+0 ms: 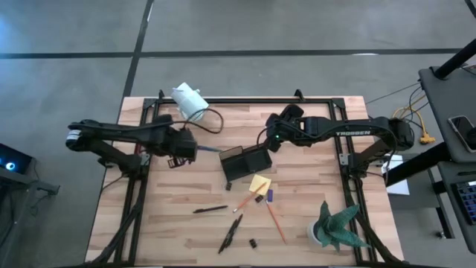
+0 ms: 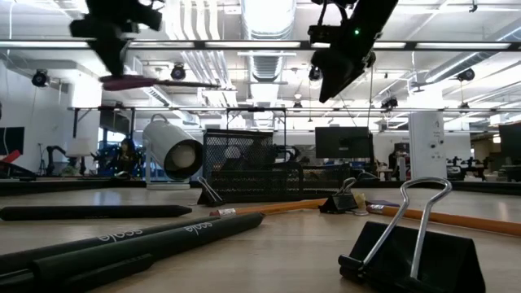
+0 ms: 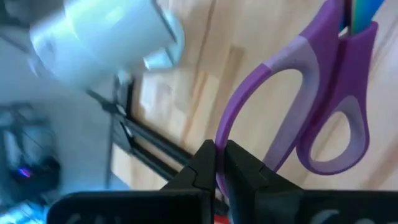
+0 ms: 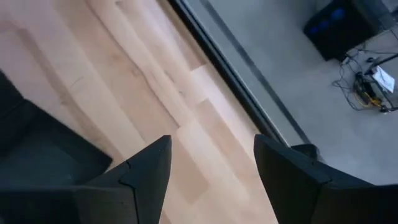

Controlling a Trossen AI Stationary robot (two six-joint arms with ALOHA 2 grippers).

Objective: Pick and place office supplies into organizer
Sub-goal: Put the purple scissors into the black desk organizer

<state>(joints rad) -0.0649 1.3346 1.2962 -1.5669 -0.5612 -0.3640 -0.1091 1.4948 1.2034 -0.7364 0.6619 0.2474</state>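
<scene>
My left gripper (image 1: 186, 146) hangs above the table's left half, shut on the purple-handled scissors (image 3: 298, 106), whose blades (image 1: 210, 150) point toward the organizer. The organizer (image 1: 245, 164), a dark box, stands near the table's middle; in the low view it shows as a mesh box (image 2: 248, 172). My right gripper (image 1: 269, 138) hovers open just beyond its far right corner, touching nothing. The yellow sticky pad (image 1: 259, 184), a purple piece (image 1: 269, 196), two orange pencils (image 1: 276, 222), black pens (image 1: 210, 209) and a binder clip (image 1: 253, 243) lie flat nearer the near edge. My left gripper (image 3: 219, 149) pinches the rim of one purple handle loop (image 3: 222, 127) between its two fingers, at the loop's outer curve. The scissors are lifted clear of the table and lie about level (image 2: 155, 81), blades reaching out past the fingers toward the table's right.
A white cylindrical container (image 1: 190, 100) with a handle sits at the far left of the table. A green plant (image 1: 338, 227) stands at the near right corner. Black frame rails (image 1: 141, 179) run along the table's sides. Bare wood lies between my left gripper and the pens.
</scene>
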